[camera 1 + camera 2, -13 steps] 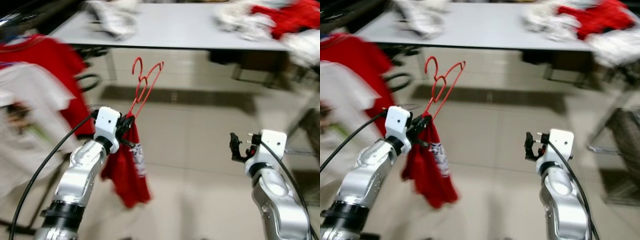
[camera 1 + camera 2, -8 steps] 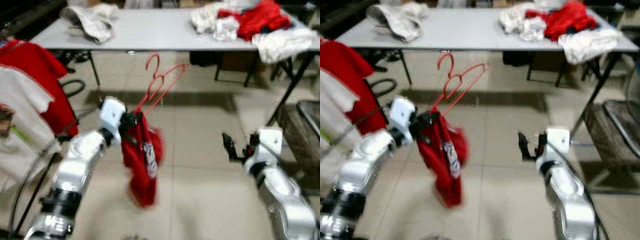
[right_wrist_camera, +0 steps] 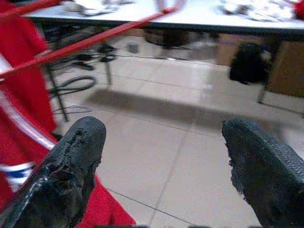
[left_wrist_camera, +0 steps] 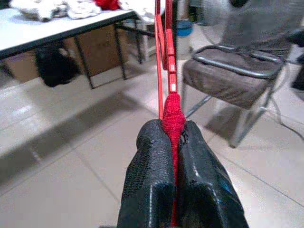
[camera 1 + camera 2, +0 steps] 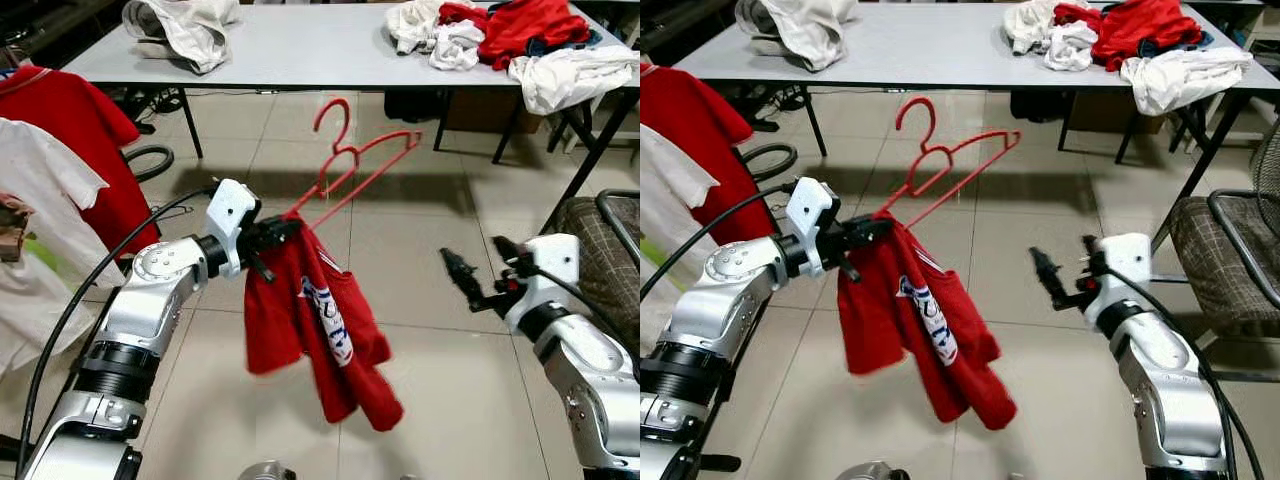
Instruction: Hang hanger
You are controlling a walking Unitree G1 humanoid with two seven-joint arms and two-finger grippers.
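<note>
My left gripper is shut on a red hanger at its shoulder, held out in mid-air above the tiled floor. A red T-shirt with a white print hangs from the hanger and swings out to the right. The hook points up toward the table. In the left wrist view the two black fingers pinch red cloth over the hanger. My right gripper is open and empty, right of the shirt and apart from it. Its fingers stand wide apart in the right wrist view.
A long grey table with heaps of white and red clothes stands ahead. Red and white shirts hang on a rack at the left. A metal-framed chair stands at the right. Cables lie on the floor under the table.
The camera has swung and the blur has cleared. The left gripper has carried the hanger rightward, and the shirt swings out to the right. The right gripper's fingers have spread.
</note>
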